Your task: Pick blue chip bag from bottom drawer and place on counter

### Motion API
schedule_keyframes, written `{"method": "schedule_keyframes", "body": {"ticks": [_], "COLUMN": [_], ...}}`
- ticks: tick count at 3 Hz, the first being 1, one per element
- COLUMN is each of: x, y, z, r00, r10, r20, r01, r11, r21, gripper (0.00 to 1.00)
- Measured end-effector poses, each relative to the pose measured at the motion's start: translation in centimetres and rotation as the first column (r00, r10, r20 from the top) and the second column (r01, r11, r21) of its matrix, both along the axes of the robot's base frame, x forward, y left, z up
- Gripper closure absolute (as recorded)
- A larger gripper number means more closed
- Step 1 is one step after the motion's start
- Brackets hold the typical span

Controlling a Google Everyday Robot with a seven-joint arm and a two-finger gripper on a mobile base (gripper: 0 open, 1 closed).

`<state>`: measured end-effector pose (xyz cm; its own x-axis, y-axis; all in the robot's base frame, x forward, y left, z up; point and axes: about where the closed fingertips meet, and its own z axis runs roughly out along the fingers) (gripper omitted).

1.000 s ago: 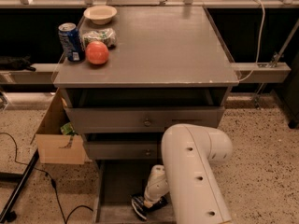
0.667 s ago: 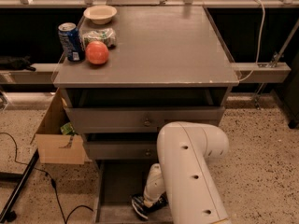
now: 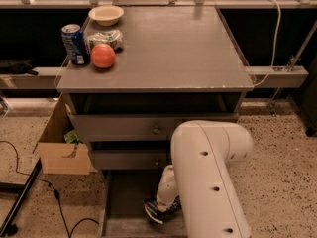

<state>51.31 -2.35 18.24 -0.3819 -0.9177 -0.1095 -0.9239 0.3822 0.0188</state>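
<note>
The bottom drawer [image 3: 124,197] is pulled open at the foot of the grey cabinet. The blue chip bag [image 3: 154,213], dark and crinkled, is being lifted off the drawer floor. My gripper [image 3: 163,206] reaches down into the drawer on a white wrist and is right at the bag, gripping it. My big white arm link [image 3: 210,177] hides the right half of the drawer. The counter [image 3: 168,43] is the flat grey cabinet top above.
On the counter's far left stand a blue soda can [image 3: 74,43], a red apple [image 3: 103,56], a greenish-white packet [image 3: 105,37] and a white bowl [image 3: 106,15]. A cardboard box [image 3: 62,148] sits on the floor to the left. Two upper drawers [image 3: 129,128] are closed.
My arm link has shifted slightly. The gripper and the bag sit a touch higher in the picture than a second ago. Nothing on the counter moved.
</note>
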Motion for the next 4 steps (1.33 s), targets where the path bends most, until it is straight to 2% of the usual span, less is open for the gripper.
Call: {"method": "schedule_keyframes", "body": {"ticks": [2, 4], "x": [2.5, 2.9], "y": [-4.3, -8.6], "z": [10.1, 22.7], "r00": [0.9963, 0.9833], "r10": [-0.007, 0.017], "r20": [0.086, 0.181], "r01": [0.010, 0.005], "r11": [0.999, 0.992], "r21": [-0.042, -0.125], "gripper": [1.00, 1.00]}}
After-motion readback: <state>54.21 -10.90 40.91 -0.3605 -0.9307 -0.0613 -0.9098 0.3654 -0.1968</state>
